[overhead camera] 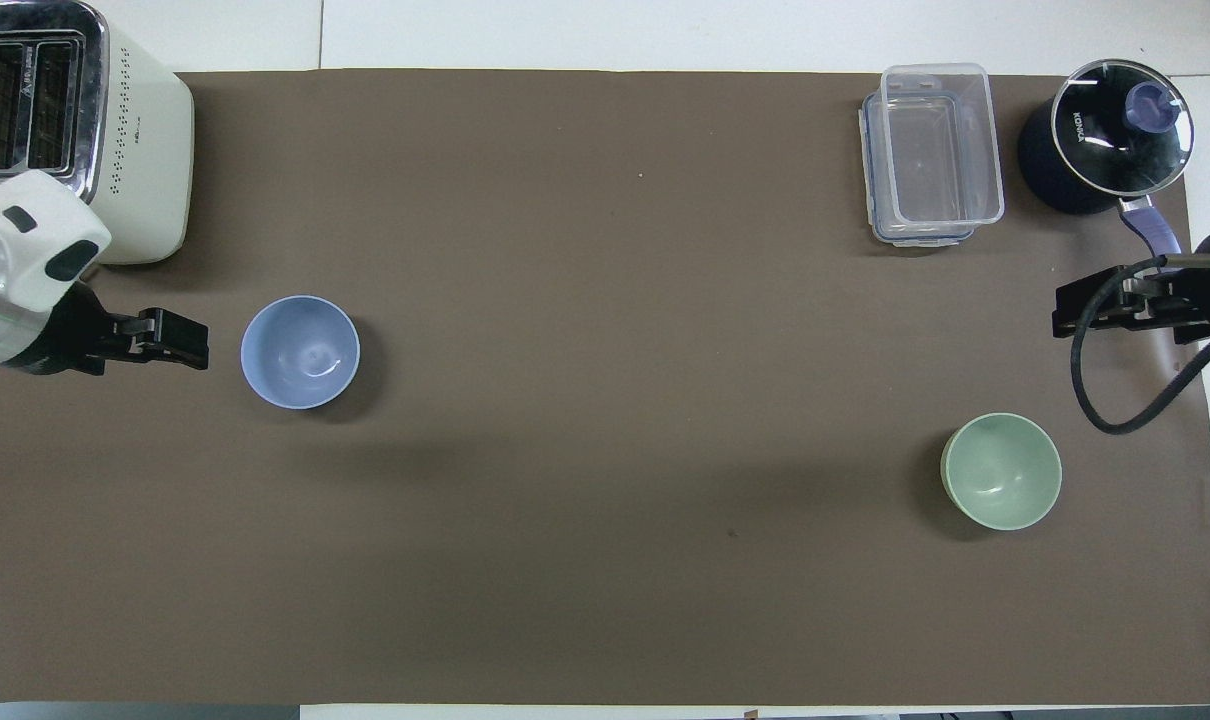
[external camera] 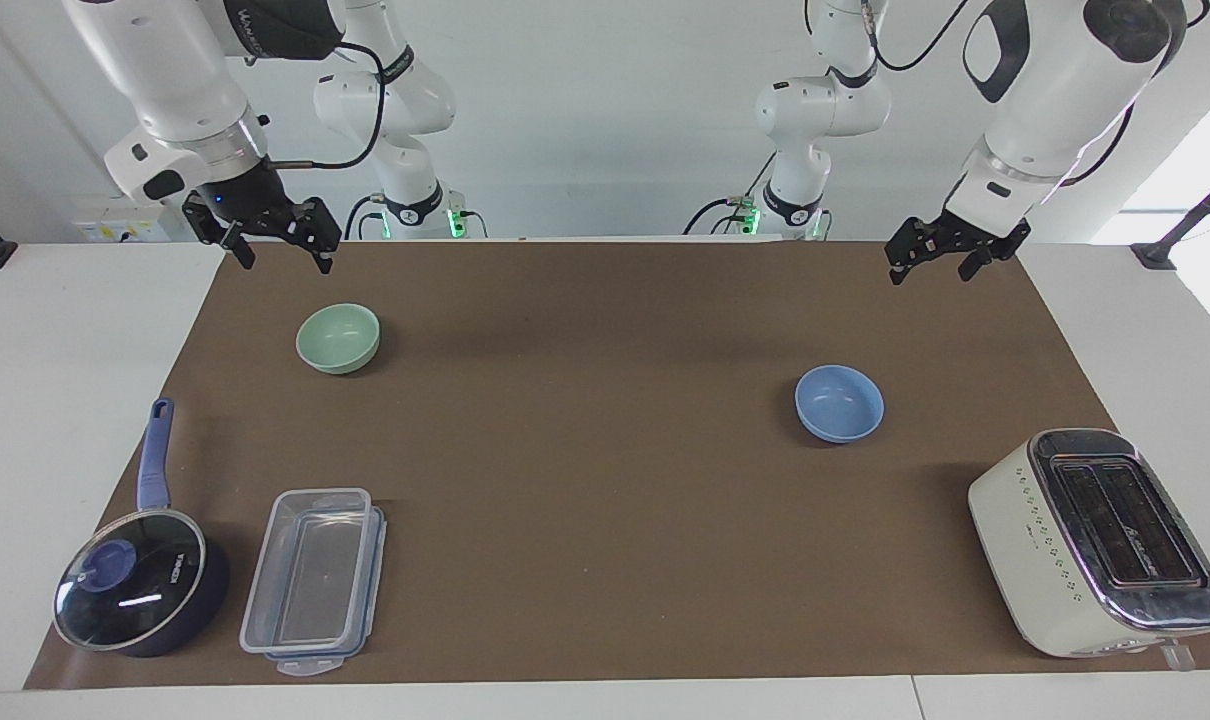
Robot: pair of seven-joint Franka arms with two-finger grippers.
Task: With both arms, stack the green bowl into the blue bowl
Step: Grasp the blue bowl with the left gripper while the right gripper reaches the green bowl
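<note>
left gripper (external camera: 927, 264) jaws wide | right gripper (external camera: 278, 248) jaws wide | facing view: both raised, clear of green bowl (external camera: 338, 338)

Your white table (external camera: 65, 400) carries a brown mat (external camera: 605, 520); on it sit a mint-green bowl (external camera: 337, 338), periwinkle bowl (external camera: 838, 402), cream toaster (external camera: 1095, 540), clear plastic container (external camera: 313, 580) and dark lidded saucepan (external camera: 135, 590).

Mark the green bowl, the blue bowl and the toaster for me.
green bowl (external camera: 337, 336), facing view, inside of the bowl.
blue bowl (external camera: 839, 401), facing view, inside of the bowl.
toaster (external camera: 1035, 540), facing view, cream side wall.
</note>
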